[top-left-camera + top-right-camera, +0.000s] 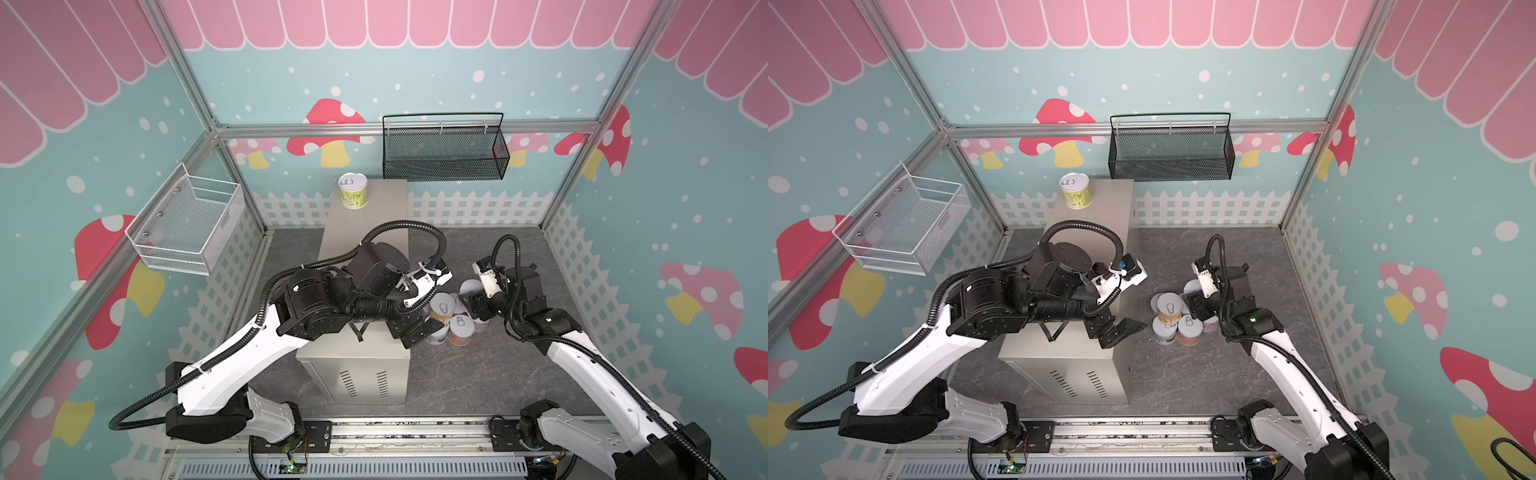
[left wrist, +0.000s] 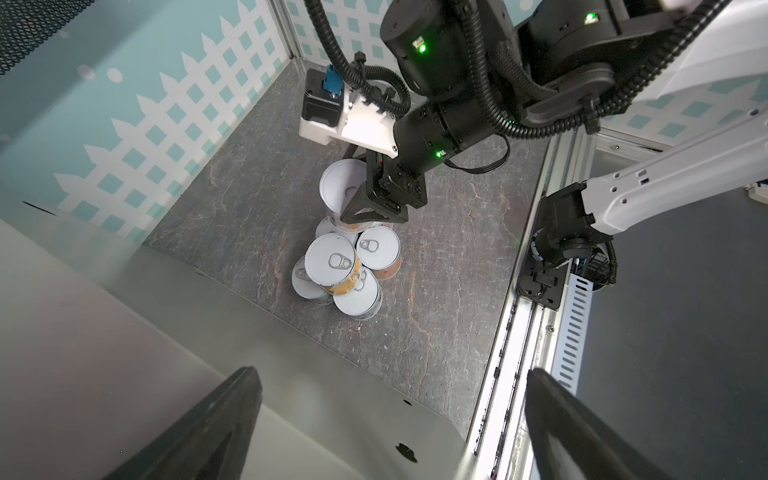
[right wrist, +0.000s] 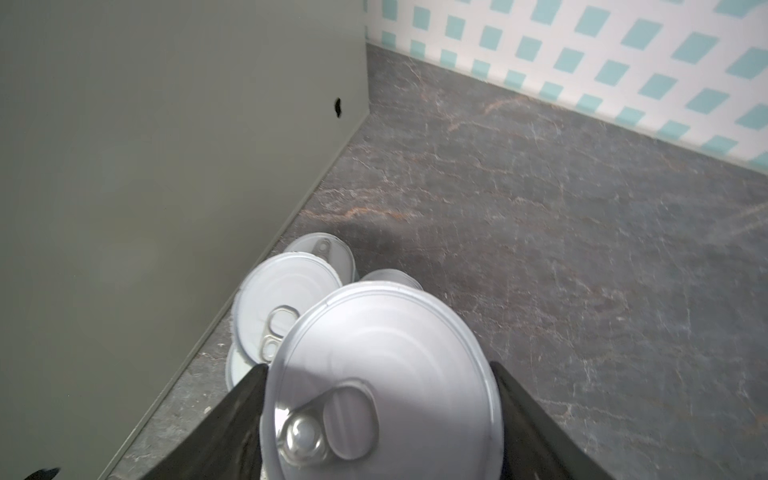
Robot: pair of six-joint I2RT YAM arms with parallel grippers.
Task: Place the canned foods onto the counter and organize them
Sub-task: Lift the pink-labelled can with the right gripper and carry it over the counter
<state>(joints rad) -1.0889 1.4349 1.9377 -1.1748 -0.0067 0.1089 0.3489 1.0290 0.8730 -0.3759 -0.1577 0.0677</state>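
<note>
Right wrist view: right gripper (image 3: 377, 368) is clamped across one can (image 3: 374, 324) by its side wall, probably stiff but slick metal, with remaining cans (image 3: 286, 307) just ahead and the counter (image 3: 166, 145) alongside.

Left fingers (image 2: 212, 432) spread wide (right fingers (image 3: 532, 432) gripping).

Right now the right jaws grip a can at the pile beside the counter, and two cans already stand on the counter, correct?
Not quite: only one can stands on the counter, the green-labelled can at its far end, as both top views show. The rest holds: the right jaws grip a silver-lidded can at the pile beside the counter.
</note>
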